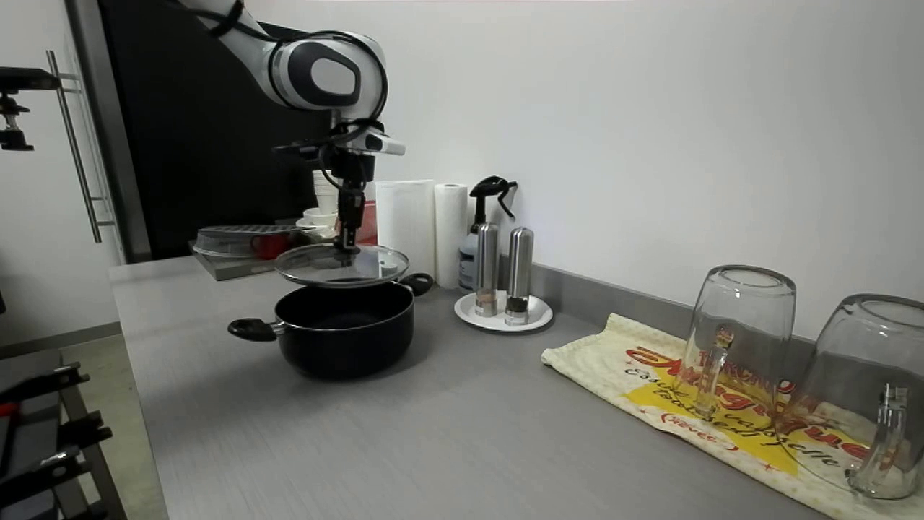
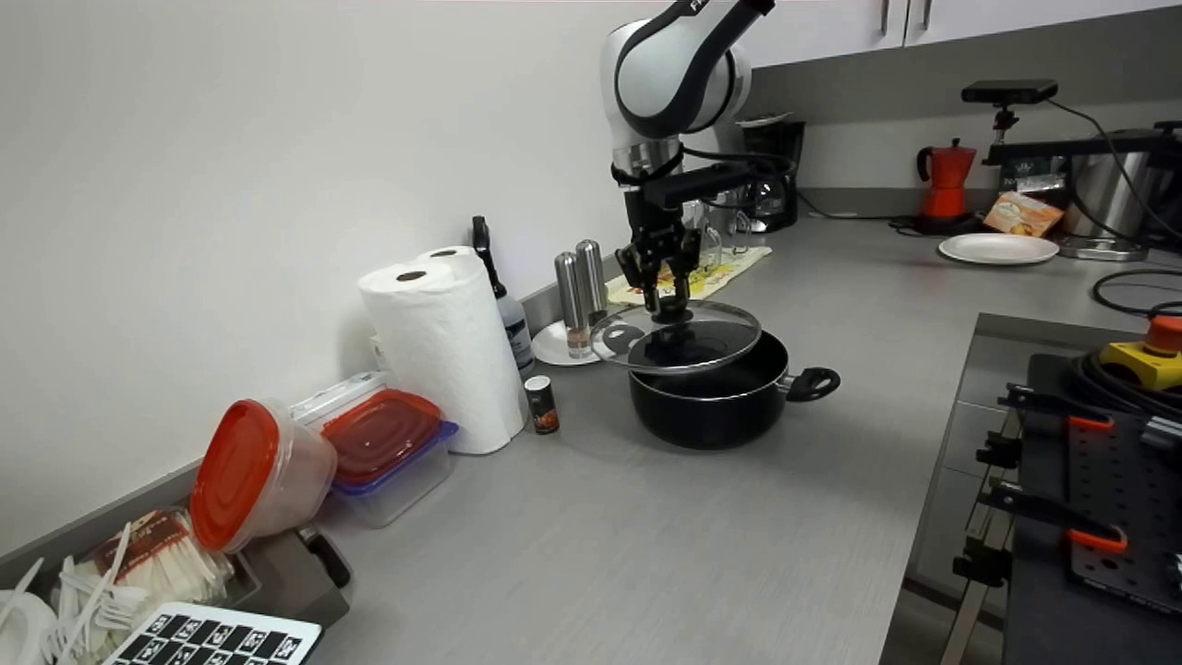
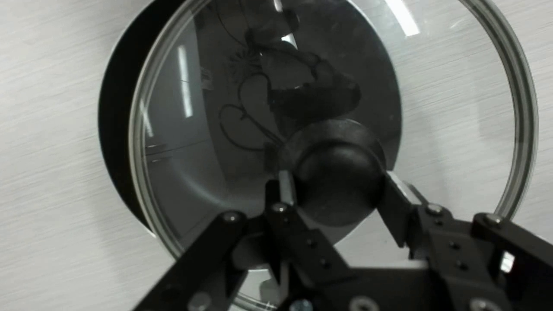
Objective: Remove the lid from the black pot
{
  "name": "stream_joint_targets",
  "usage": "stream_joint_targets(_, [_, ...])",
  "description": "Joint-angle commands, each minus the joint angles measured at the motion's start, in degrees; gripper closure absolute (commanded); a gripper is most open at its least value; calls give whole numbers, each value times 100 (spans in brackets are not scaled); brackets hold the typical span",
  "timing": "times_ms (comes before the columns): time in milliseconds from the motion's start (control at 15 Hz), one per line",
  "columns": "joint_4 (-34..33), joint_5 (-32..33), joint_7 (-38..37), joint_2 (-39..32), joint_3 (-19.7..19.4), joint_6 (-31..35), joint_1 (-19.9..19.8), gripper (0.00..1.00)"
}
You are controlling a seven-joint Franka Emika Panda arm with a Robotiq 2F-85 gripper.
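The lid (image 1: pixel 310 269) is a round clear glass lid with a metal rim and a black centre knob (image 3: pixel 339 172). It also shows in an exterior view (image 2: pixel 637 349). My gripper (image 3: pixel 337 188) is shut on the knob and holds the lid above the black pot (image 1: pixel 346 345). In both exterior views the lid hangs a little above the pot's rim and is offset from it. The pot stands on the counter, partly uncovered, and also shows in an exterior view (image 2: pixel 706 423). In the wrist view the pot (image 3: pixel 119 129) shows beside and through the glass.
A white plate (image 1: pixel 538 318) with two steel mills, paper towel rolls (image 2: pixel 462 369) and a spray bottle stand by the wall. A small jar (image 2: pixel 542 406) and plastic containers (image 2: pixel 388 434) line the wall. Upturned glass mugs (image 1: pixel 743 325) stand on a yellow towel (image 1: pixel 621 347).
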State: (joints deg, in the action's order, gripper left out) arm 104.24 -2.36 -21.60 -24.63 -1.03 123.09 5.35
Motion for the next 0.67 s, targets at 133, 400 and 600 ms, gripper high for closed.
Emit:
stream_joint_targets(133, [12,329,-408,153,264,6,649,75])
stream_joint_targets(400, [-40,555,-709,20,473,9,1136,75])
stream_joint_targets(600, [-157,646,-951,-156,590,38,1447,75])
